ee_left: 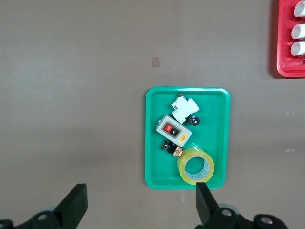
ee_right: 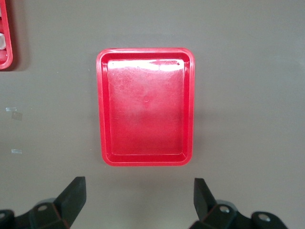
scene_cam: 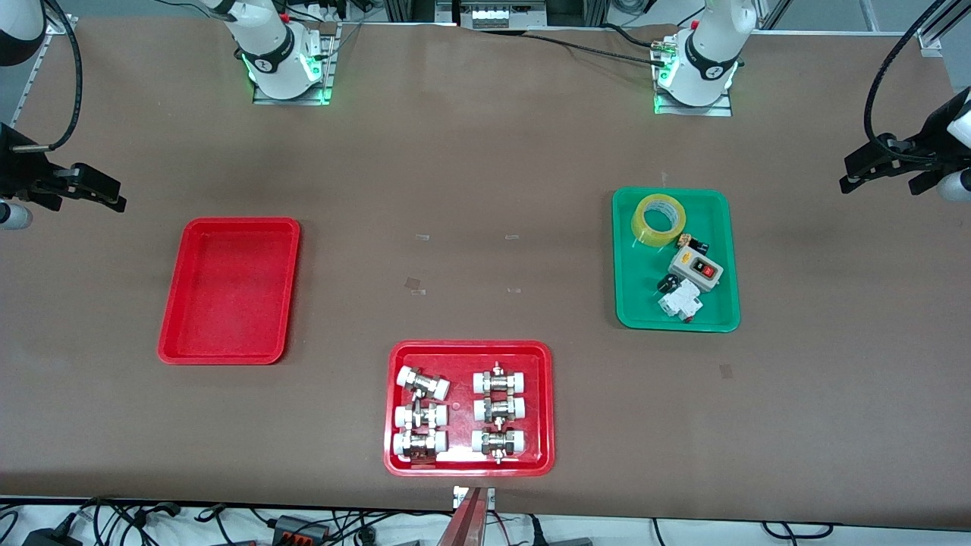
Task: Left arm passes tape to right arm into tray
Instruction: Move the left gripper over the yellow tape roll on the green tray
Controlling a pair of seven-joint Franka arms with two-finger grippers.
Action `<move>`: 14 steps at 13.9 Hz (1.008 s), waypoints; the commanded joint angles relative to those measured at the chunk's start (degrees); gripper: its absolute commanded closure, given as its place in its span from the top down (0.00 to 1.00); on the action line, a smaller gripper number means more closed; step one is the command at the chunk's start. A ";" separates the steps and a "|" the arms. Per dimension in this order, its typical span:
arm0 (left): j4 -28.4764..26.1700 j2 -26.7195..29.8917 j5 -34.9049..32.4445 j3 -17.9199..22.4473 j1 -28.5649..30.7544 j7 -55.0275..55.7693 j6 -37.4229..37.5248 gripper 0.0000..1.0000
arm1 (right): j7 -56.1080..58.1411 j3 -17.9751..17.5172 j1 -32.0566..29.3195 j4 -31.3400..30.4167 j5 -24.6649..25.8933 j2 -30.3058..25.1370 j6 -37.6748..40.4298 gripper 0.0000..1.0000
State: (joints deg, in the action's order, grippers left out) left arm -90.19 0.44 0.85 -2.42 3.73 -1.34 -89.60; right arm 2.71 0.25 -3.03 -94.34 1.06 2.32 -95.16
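Tape (scene_cam: pixel 658 219) flat in green tray (scene_cam: pixel 634 303), core hole upward.

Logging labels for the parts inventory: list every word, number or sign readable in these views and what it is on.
No text can be read.
Switch box in the green tray: marks on its red and black buttons, too small to read.
Left arm's base and right arm's base: a round dark emblem each, no letters legible.
Tape and red tray: no print visible.
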 commanded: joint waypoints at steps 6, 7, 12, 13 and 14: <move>0.89 -0.96 0.73 -0.21 0.05 0.53 1.09 1.00 | 0.71 0.36 0.39 -1.19 -0.10 -1.53 -0.29 1.00; -0.59 -0.97 0.73 -0.30 -0.04 2.46 1.26 1.00 | 0.71 0.36 0.39 -1.19 -0.10 -1.53 -0.29 1.00; -15.24 -0.18 0.82 -3.97 -0.13 5.73 -3.81 1.00 | 0.71 0.36 0.30 -1.19 -0.10 -1.53 -0.29 1.00; -18.85 -0.18 0.82 -4.43 -0.21 5.73 -7.49 1.00 | 0.80 0.36 0.39 -0.93 -0.01 -1.35 -0.38 1.00; -23.76 -0.18 0.91 -4.87 -0.48 5.73 -12.48 1.00 | 0.71 0.36 0.39 -0.50 0.08 -1.09 -0.20 1.00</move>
State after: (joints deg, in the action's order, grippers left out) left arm -105.66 -1.08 0.97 -6.21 3.17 3.96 -95.19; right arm 2.72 0.25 -3.02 -94.34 1.07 2.21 -95.24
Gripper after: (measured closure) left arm 0.000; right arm 0.000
